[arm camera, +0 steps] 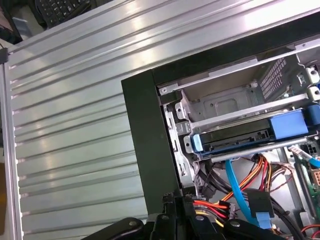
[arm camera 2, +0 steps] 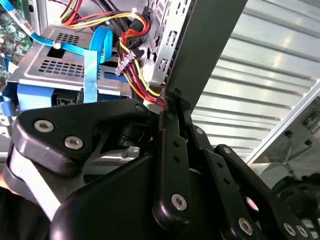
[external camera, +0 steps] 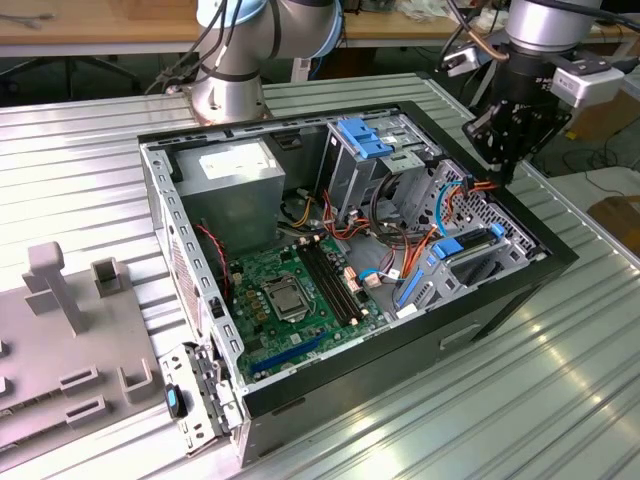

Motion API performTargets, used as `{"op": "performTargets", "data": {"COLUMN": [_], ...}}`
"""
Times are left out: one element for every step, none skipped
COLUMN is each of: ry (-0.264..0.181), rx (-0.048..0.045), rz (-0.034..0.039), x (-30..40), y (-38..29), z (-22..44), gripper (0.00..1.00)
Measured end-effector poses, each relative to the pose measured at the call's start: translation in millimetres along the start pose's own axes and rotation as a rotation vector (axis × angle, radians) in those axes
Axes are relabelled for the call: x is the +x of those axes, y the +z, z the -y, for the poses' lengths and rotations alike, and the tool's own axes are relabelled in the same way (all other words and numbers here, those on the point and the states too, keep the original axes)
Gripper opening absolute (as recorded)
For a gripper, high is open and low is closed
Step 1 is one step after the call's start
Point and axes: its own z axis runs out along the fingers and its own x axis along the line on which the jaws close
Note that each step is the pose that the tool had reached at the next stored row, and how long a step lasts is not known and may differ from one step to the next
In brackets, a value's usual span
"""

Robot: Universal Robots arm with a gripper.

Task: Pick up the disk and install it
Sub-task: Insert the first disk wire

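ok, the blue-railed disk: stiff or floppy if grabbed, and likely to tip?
Probably stiff: the disk looks like a flat solid slab, though its blue rails look plastic and may flex. Sitting within the metal cage, it would likely slide rather than tip.

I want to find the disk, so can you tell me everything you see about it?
The disk is a flat, dark rectangle with bright blue plastic rails at its ends. It lies inside a silver metal bay at a corner of the open computer case, held between the bay's walls. Orange and blue cables hang close by.
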Motion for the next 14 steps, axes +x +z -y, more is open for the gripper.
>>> {"op": "performTargets", "data": {"ry": [0.022, 0.042, 0.068, 0.088, 0.100, 0.114, 0.128, 0.141, 0.157, 0.168, 0.187, 0.199, 0.213, 0.226], "rx": [-0.0060, -0.0109, -0.0179, -0.0229, -0.0261, -0.0296, -0.0334, -0.0368, -0.0411, -0.0442, -0.0488, -0.0522, -0.0559, -0.0592], "rz": [0.0025, 0.0046, 0.0076, 0.0097, 0.0111, 0.0126, 0.0143, 0.0157, 0.0175, 0.0188, 0.0208, 0.0222, 0.0238, 0.0252], "x": [0.0, 0.0, 0.0, 0.0, -0.1, -0.1, -0.1, -0.1, -0.1, -0.1, -0.2, -0.1, -0.2, -0.2], "y": [0.0, 0.1, 0.2, 0.3, 0.3, 0.4, 0.4, 0.5, 0.5, 0.6, 0.7, 0.7, 0.8, 0.9], "z": [0.0, 0.0, 0.0, 0.1, 0.1, 0.1, 0.1, 0.1, 0.1, 0.1, 0.1, 0.1, 0.1, 0.2], "gripper": [0.16, 0.16, 0.16, 0.16, 0.16, 0.16, 0.16, 0.16, 0.16, 0.16, 0.16, 0.16, 0.16, 0.16]}}
